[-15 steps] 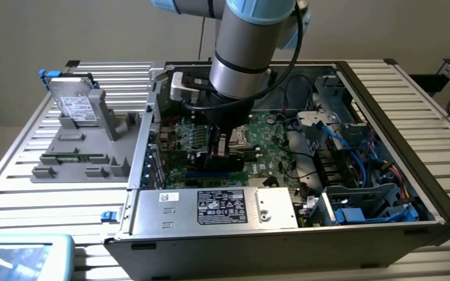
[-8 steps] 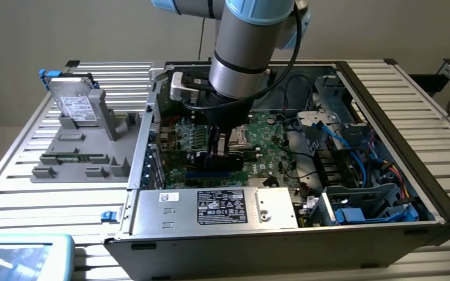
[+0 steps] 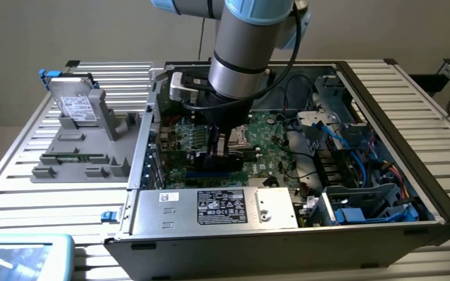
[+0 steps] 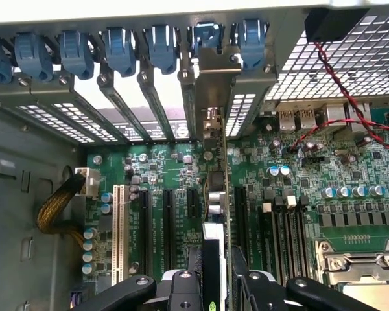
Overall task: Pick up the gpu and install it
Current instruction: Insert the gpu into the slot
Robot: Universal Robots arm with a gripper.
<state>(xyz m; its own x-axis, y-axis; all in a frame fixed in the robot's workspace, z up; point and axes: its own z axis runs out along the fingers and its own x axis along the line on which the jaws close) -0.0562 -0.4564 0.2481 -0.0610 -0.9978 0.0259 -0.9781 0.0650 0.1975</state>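
Observation:
The gpu [image 4: 215, 194] stands on edge over the green motherboard [image 4: 162, 162], between the black expansion slots. Its silver end bracket [image 4: 214, 84] lies against the case's rear slot openings, under the blue clips. My gripper [image 4: 214, 285] is shut on the card's near end, one black finger on each side. In the exterior view the gripper [image 3: 223, 149] reaches down into the open computer case [image 3: 412, 175], with the dark gpu [image 3: 218, 161] between its fingers just above the motherboard [image 3: 268, 140]. Whether the card's edge sits in a slot I cannot tell.
A grey fixture [image 3: 84, 146] at the exterior view's left carries a hard drive [image 3: 77, 105]. Inside the case are the power supply [image 3: 217, 208], blue and black cables [image 3: 350, 140], a drive cage [image 3: 358, 208] and the processor socket [image 4: 360, 265]. Blue retention clips [image 4: 117, 45] line the rear wall.

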